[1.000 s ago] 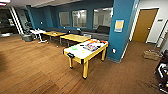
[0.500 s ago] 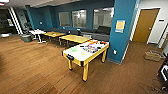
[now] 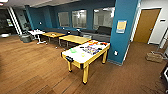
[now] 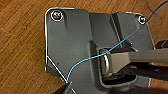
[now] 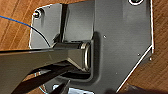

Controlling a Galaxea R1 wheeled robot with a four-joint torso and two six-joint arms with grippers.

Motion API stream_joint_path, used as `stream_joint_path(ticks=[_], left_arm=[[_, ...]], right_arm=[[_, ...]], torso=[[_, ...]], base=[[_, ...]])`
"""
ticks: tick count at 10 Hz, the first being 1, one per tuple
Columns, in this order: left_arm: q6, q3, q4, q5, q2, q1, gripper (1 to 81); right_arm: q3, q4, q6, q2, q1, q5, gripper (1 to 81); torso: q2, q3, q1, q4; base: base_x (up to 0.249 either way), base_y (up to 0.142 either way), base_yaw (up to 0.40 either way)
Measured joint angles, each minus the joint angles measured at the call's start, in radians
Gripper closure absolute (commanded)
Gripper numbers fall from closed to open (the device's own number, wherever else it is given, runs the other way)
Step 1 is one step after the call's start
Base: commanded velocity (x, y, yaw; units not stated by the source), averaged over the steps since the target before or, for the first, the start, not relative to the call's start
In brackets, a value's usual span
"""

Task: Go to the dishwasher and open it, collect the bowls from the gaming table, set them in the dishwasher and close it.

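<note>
Gripper state cannot be told for either arm: both wrist views look down past the robot's own dark plate and jointed bar onto the wooden floor (image 4: 22,50), and no fingers can be made out. A thin blue cable (image 4: 105,53) crosses the plate in the left wrist view, and a similar blue line (image 5: 15,20) runs over the floor in the right wrist view.

Head view, near to far. Brown plank flooring takes up the foreground. Standing on it, near the middle of the picture, is the gaming table (image 3: 75,57), a long white-topped table on yellow legs, set at an angle with one short end toward the camera. On its top, toward the near half, lies a bright green bowl (image 3: 73,50); a paler yellow-green bowl (image 3: 82,54) sits just beside it, apart from it. Colourful game boards (image 3: 93,49) cover the far half.

Just right of the table rises a blue pillar (image 3: 122,40) bearing a framed notice (image 3: 121,26). Right of the pillar, a basket (image 3: 154,57) rests on the floor and a wooden door (image 3: 146,26) stands in the white wall.

Behind the gaming table stand two yellow wooden tables (image 3: 73,38), then a small white table (image 3: 37,32). A dark sofa (image 3: 100,32) lines the blue back wall beneath interior windows (image 3: 79,18).
</note>
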Motion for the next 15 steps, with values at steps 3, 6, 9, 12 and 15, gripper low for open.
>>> stream_joint_path(ticks=[3, 6, 9, 12, 15], left_arm=[[-0.002, 0.001, 0.000, -0.003, 0.027, 0.003, 1.0], [-0.002, -0.001, -0.001, -0.004, 0.024, 0.005, 1.0], [-0.002, 0.003, -0.001, -0.005, 0.023, 0.003, 1.0], [-0.003, -0.002, -0.002, -0.006, 0.014, 0.003, 1.0], [-0.002, -0.001, -0.002, -0.009, 0.016, 0.003, 1.0]], right_arm=[[-0.004, 0.000, -0.002, -0.001, -0.009, 0.007, 1.0], [-0.005, 0.000, -0.002, 0.001, -0.022, 0.009, 1.0], [-0.009, 0.000, -0.002, -0.001, -0.024, 0.034, 1.0], [-0.007, 0.000, -0.002, 0.005, -0.025, 0.034, 1.0], [-0.008, 0.000, -0.002, 0.004, -0.031, 0.039, 1.0]], torso=[[0.000, 0.000, 0.000, 0.000], [0.000, 0.000, -0.001, 0.000], [0.000, 0.000, 0.000, 0.000], [0.000, 0.000, 0.000, 0.000], [0.000, 0.000, 0.000, 0.000]], base=[[0.154, 0.000, 0.000], [0.188, 0.028, 0.000], [0.183, 0.084, 0.000], [0.178, 0.084, 0.000], [0.159, 0.081, 0.000]])
